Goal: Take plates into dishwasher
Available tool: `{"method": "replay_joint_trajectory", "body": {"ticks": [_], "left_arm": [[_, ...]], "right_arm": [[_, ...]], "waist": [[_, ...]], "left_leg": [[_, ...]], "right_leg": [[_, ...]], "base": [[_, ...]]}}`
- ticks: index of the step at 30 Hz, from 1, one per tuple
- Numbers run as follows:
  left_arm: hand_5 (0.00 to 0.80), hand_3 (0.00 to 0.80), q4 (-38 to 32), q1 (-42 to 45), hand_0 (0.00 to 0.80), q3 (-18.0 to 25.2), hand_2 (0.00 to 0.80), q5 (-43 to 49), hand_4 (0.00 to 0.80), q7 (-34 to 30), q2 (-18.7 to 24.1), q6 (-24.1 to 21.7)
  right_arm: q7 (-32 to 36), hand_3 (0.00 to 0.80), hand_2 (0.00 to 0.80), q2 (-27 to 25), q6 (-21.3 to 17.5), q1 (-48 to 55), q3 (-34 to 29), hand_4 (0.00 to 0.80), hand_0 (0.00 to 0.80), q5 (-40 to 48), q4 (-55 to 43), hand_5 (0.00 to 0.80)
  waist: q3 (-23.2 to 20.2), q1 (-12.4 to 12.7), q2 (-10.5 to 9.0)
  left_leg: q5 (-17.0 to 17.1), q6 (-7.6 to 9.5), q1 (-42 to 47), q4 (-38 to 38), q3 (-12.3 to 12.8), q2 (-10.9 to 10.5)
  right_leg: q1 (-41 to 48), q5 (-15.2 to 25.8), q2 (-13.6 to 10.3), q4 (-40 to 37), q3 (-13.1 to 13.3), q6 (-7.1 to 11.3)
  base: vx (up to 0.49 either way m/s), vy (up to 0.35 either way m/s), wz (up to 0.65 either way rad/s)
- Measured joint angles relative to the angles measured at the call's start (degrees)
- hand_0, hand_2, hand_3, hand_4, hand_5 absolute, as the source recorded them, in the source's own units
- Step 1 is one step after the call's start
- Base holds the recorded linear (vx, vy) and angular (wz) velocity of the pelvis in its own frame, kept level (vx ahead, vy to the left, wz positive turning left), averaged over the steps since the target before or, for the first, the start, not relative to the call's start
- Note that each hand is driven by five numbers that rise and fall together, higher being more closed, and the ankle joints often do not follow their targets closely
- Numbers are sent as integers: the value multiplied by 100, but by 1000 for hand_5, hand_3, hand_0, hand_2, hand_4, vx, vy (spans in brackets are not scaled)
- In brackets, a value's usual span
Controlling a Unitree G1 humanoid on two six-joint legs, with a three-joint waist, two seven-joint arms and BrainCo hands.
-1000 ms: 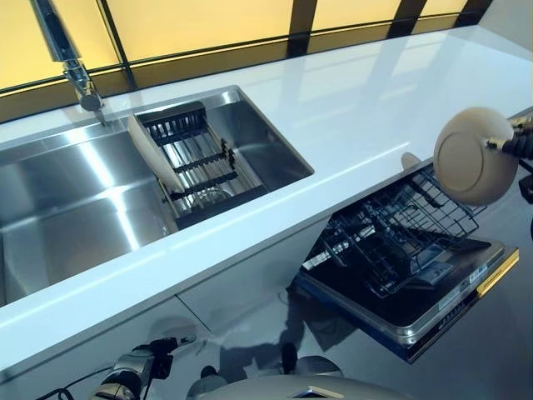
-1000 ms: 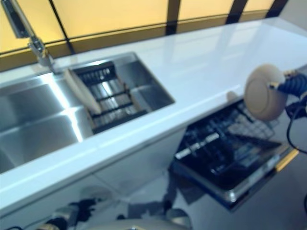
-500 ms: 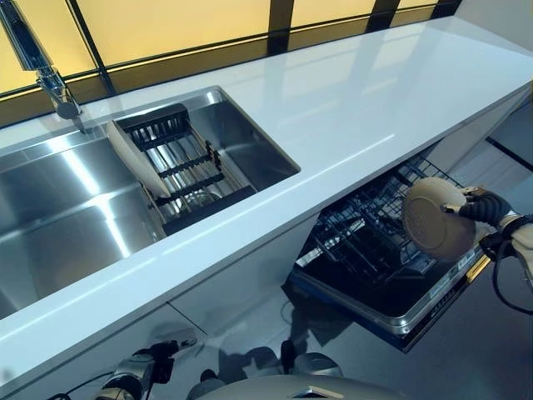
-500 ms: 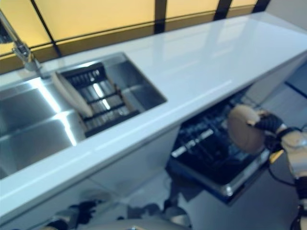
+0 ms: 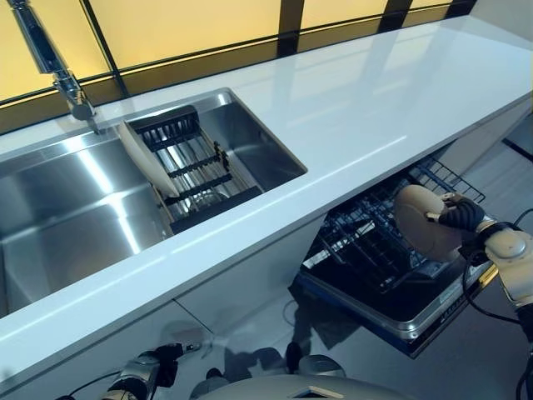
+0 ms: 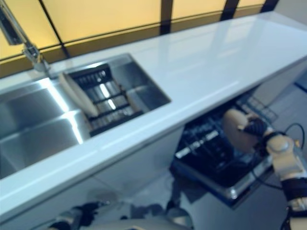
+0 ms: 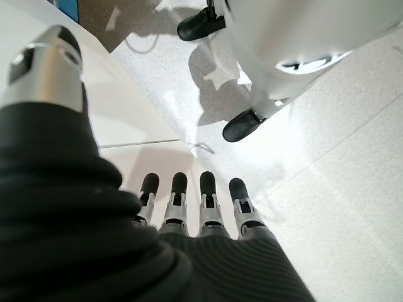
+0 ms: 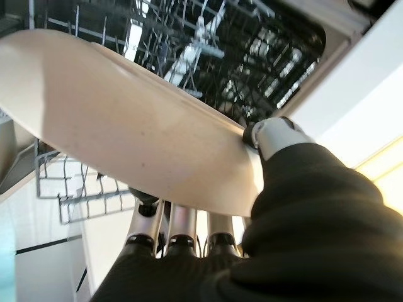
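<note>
My right hand (image 5: 459, 216) is shut on a beige plate (image 5: 420, 222) and holds it on edge just above the black wire rack (image 5: 375, 242) of the open dishwasher. In the right wrist view the thumb (image 8: 272, 135) pinches the plate's rim (image 8: 145, 138) with the fingers (image 8: 176, 226) under it, and the rack (image 8: 208, 50) shows past it. A second beige plate (image 5: 143, 157) leans in the dish rack (image 5: 196, 162) in the sink. My left hand (image 7: 195, 207) hangs low by the floor with straight fingers, empty.
The white countertop (image 5: 358, 108) runs above the dishwasher, whose door (image 5: 433, 312) lies open and low. The steel sink (image 5: 58, 208) with a tap (image 5: 62, 71) is at the left. Yellow window panes line the back.
My right hand has carried the plate down from above the counter edge to just over the dishwasher rack. The camera has shifted slightly.
</note>
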Motion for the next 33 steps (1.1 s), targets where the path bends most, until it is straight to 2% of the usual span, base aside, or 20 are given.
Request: {"method": "replay_joint_trajectory", "body": {"ticks": [9,14,26,33], "left_arm": [[0,0,-45,-4,0,-2,0,4,0,0,2,46],[0,0,-87,2,0,-2,0,6,0,-8,4,121],[0,0,-279,-47,0,-3,0,3,0,-69,3,183],[0,0,-280,-89,0,-5,0,2,0,-68,3,254]], "right_arm": [[-167,800,800,469,149,-42,313,800,800,11,428,800],[-236,800,800,632,221,-87,428,800,800,20,671,800],[-296,800,800,802,324,-543,744,800,800,-6,1301,800],[-265,800,800,859,366,-649,857,800,800,-103,1835,800]], "waist": [[17,275,55],[53,309,113],[125,341,225],[150,459,275]], "left_leg": [[16,16,-52,2,-131,-7],[24,8,-44,2,-217,-6],[32,-1,-42,4,-232,-4],[36,5,-45,4,-260,-4]], "right_leg": [[15,-9,-18,-1,-139,-9],[89,-30,-21,-3,-221,-11],[101,-32,-22,-3,-246,-15],[114,-33,-29,-3,-303,-19]], "base": [[6,-25,8],[7,-17,9],[1,-3,0],[0,-2,1]]}}
